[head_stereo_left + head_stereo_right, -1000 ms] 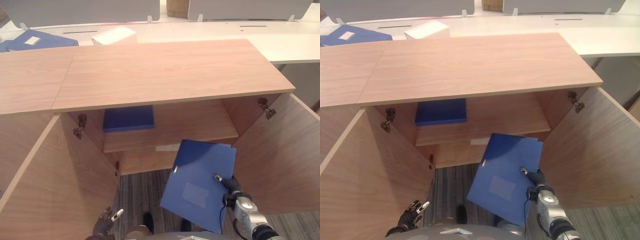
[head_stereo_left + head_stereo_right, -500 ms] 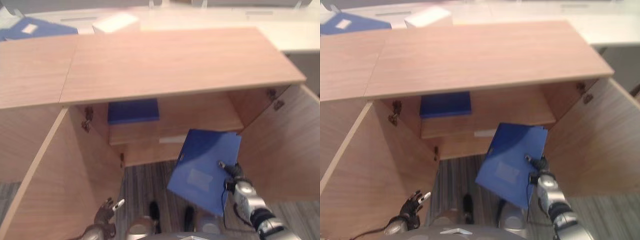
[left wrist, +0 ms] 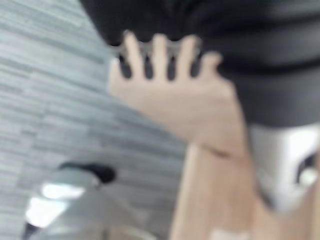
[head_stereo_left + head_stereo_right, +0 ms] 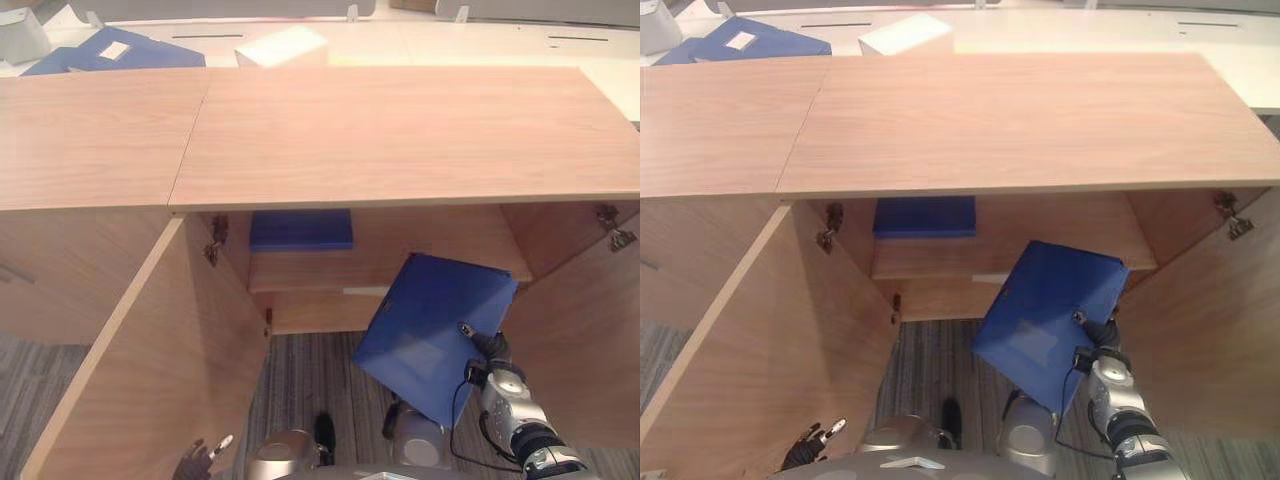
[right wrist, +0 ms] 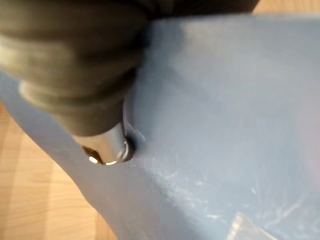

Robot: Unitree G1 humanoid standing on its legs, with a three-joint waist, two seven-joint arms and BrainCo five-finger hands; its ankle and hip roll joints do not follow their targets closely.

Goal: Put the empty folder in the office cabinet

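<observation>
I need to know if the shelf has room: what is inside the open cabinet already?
A blue folder lies flat on the left of the cabinet shelf. The held folder, pinched by the right hand, covers the lower compartment's right side.

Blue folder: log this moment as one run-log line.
right hand: gripping blue folder | folder: tilted, before open cabinet | left hand: open, idle

We are seeing a right robot hand (image 4: 492, 352) with dark ribbed fingers and silver tips, on a silver wrist. The left robot hand (image 4: 812, 443) is showing likewise, dark with pale fingertips.
</observation>
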